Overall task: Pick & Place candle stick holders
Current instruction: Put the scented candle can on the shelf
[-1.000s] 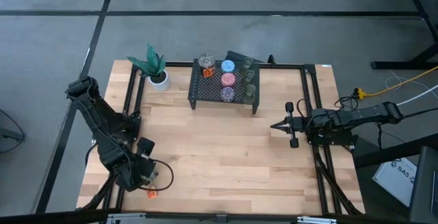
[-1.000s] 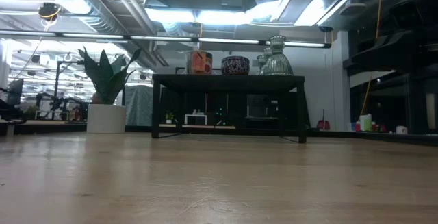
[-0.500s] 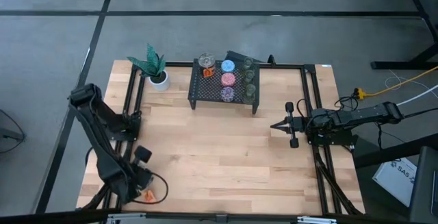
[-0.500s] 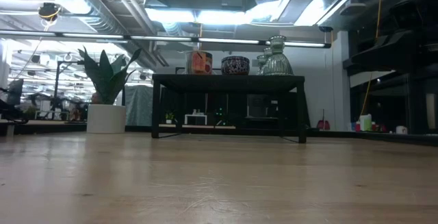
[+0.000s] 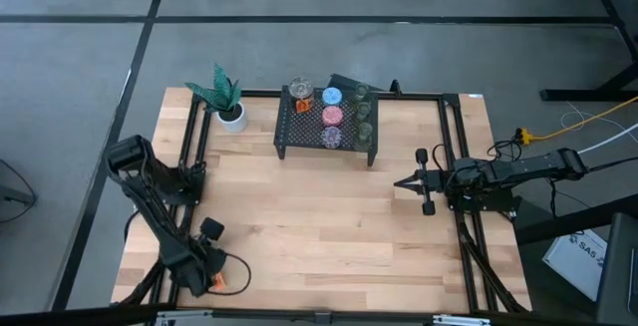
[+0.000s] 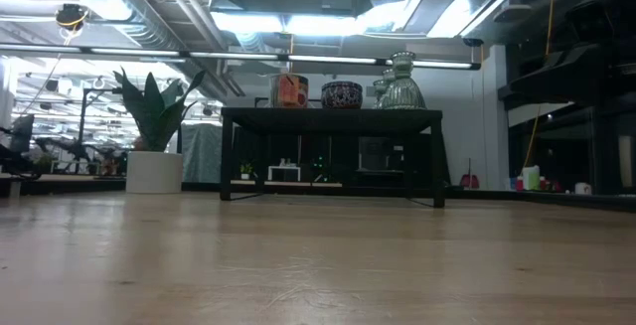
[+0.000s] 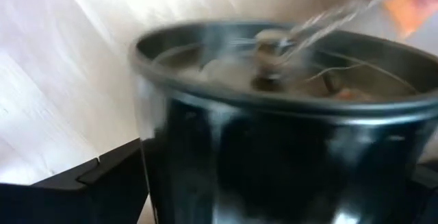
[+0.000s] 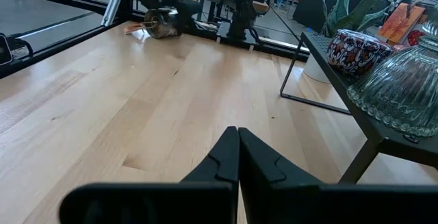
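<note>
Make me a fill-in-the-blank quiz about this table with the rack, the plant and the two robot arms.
1. In the high view, the plant pot stands on the picture's ____ side of the black rack.
2. On the rack, the pink holder sits between the blue holder and the ____ one.
3. The right gripper waits near the table's edge with its fingers ____.
4. The silvery holder is between the open fingers of the ____ gripper.

Missing words: left; purple; shut; left

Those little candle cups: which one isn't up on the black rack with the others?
The silvery holder with orange marks, between the left gripper's open fingers at the table's near-left corner. The other candle holders sit on the black mesh rack.
</note>
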Motion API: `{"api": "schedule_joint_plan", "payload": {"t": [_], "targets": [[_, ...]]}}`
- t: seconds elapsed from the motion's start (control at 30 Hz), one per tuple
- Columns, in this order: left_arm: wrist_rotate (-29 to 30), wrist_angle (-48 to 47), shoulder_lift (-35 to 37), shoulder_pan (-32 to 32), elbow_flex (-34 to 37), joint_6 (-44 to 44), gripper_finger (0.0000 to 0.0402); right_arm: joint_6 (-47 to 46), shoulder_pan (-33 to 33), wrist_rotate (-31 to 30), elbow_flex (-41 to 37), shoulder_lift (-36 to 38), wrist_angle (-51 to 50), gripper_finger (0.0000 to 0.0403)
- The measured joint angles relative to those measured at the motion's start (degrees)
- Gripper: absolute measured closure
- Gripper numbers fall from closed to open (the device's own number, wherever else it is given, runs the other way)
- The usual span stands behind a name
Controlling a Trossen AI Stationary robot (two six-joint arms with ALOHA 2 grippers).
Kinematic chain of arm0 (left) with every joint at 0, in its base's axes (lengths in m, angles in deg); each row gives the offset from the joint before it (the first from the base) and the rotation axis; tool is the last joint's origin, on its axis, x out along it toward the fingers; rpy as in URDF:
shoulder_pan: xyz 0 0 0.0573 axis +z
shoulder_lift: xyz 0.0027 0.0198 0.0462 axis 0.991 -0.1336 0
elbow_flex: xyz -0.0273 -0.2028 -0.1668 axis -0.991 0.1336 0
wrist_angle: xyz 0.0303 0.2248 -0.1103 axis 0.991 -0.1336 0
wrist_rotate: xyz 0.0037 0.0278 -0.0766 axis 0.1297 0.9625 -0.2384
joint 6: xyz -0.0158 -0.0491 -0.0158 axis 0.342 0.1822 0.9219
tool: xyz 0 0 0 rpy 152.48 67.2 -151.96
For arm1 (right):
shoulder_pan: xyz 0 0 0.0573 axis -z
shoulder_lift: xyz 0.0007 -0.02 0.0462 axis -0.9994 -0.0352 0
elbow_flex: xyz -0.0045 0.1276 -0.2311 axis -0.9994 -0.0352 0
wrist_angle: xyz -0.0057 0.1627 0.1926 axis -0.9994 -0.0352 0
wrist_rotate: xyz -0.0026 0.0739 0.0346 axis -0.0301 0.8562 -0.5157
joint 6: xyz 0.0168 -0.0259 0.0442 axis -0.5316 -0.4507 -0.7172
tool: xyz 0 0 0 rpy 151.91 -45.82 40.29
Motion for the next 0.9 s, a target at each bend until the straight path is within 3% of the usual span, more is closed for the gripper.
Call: {"api": "schedule_joint_plan", "payload": {"t": [0.27,0.53,0.7,0.9], "targets": [[7.58,3.27,8.61,0.96,5.70,3.26,0.0004,0.00,0.01,0.00,-0.01,0.00,0.01,0.0400],[6.16,7.46,14.72,6.33,9.74,1.55,0.0048,0.00,0.01,0.00,-0.01,0.00,0.01,0.0400],[2.15,10.68,16.21,11.56,11.29,-5.09,0.0048,0.00,0.02,0.01,0.00,0.01,0.02,0.0400],[3.47,13.35,16.45,18.59,11.40,-16.31,0.0048,0.00,0.02,-0.01,0.01,-0.01,0.02,0.0400]]}}
